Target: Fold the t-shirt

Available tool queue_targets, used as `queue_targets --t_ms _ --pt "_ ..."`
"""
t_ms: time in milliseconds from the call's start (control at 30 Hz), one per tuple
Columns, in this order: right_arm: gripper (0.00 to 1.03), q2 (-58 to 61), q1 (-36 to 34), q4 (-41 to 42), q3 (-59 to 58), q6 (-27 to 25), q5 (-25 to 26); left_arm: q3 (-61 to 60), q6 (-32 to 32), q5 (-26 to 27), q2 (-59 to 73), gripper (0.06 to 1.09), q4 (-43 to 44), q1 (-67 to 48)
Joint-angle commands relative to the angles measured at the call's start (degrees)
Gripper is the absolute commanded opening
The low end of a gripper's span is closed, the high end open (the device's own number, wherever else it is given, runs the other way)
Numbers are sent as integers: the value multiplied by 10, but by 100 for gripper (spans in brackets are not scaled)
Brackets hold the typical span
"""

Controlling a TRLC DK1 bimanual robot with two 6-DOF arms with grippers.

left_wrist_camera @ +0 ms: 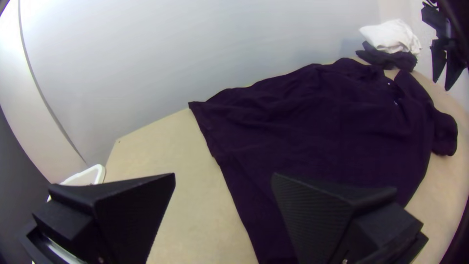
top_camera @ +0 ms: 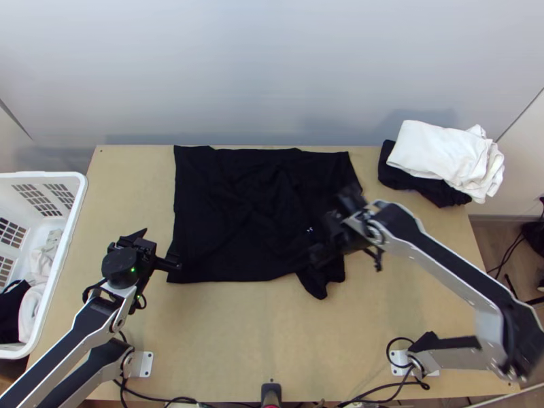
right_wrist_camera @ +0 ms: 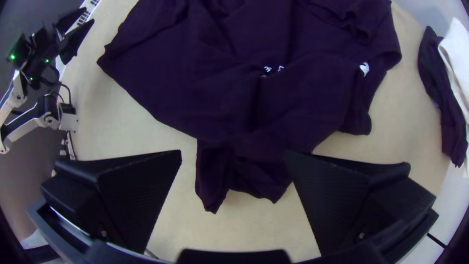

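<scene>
R hand [right_wrist_camera: 233,152]: fingers wide apart, nothing gripped; I had it over the shirt's [top_camera: 238,211] R part, prob. to reach the loose flap [top_camera: 314,282].
L hand [left_wrist_camera: 223,174]: also spread & empty, at the near L corner, prob. for a grab.
Shirt: spread on tbl [top_camera: 238,333], dark, soft, shallow creases.
Flap: bunched, stubby, past the near edge; maybe a sleeve.
Stack [top_camera: 435,153]: limp white on dark, far R, prob. kept clear of folding.

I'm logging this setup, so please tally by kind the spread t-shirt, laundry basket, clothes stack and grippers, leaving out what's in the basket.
T-shirt: 1
Basket: 1
Clothes stack: 1
Grippers: 2 (left gripper, right gripper)
Total: 5
</scene>
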Motion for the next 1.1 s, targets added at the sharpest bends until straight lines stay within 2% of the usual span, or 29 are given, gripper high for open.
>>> queue_targets --t_ms 0,300,433,567,733,1067 --pt "99 -104 -44 3 -47 6 -12 4 -1 -2 -2 101 1 -11" --pt "99 -166 -22 -2 -166 -23 -16 5 0 -3 -4 102 -2 -11" --pt "99 -153 -53 17 -204 -55 -11 5 -1 -3 -4 102 -2 -12" --pt "99 -125 -70 49 -225 -63 -5 4 -6 -4 -5 102 -2 -12" --pt "96 -72 -71 89 -218 -62 11 -1 -12 -5 -7 102 -3 -12" --pt "96 -8 -41 101 -170 -53 21 -7 -12 -10 -22 102 -12 -11"
